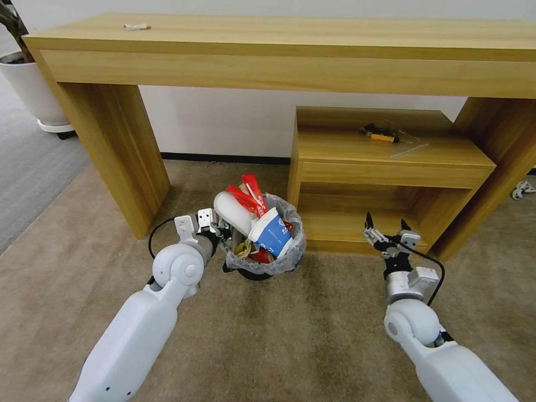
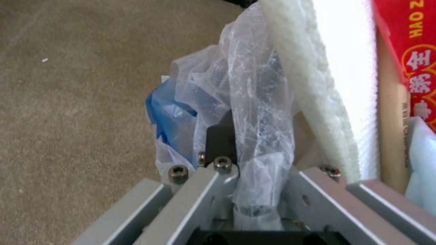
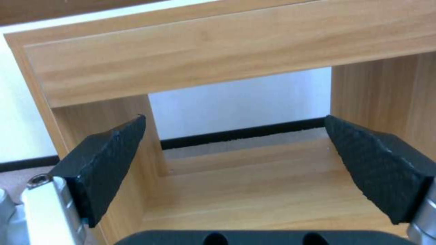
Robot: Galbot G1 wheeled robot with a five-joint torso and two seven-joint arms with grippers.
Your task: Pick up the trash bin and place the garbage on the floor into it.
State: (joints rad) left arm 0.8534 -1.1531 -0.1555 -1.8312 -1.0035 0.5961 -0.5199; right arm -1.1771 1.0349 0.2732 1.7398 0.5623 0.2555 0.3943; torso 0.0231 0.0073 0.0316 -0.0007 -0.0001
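Beige carpet floor (image 1: 290, 335) lay bare in front of the robot, with open room between the two arms and no litter visible on it. The trash bin (image 1: 267, 262) stood on that carpet just ahead of the left arm, close to the foot of the low wooden shelf unit (image 1: 391, 167) on its right and under the long wooden desk (image 1: 279, 50). The desk's left leg (image 1: 120, 151) stood near on the other side, so the bin sat in the gap between leg and shelf. The garbage (image 1: 262, 223) was heaped in the bin above rim level: a white slipper, red wrappers, a blue-white carton.

Left gripper (image 1: 207, 223) was at the bin's left rim; in the left wrist view its fingers (image 2: 221, 141) were closed onto the bagged rim, crinkled liner bunched between them, the slipper (image 2: 336, 85) just beside.

Right gripper (image 1: 386, 233) hung spread wide and empty in front of the shelf unit's lower opening, well apart from the bin. Its pads (image 3: 109, 160) framed that opening.

A white plant pot (image 1: 33, 89) stood at far left on grey carpet (image 1: 28, 167). Small items lay on the shelf top (image 1: 385, 134) and desk top (image 1: 137, 26).
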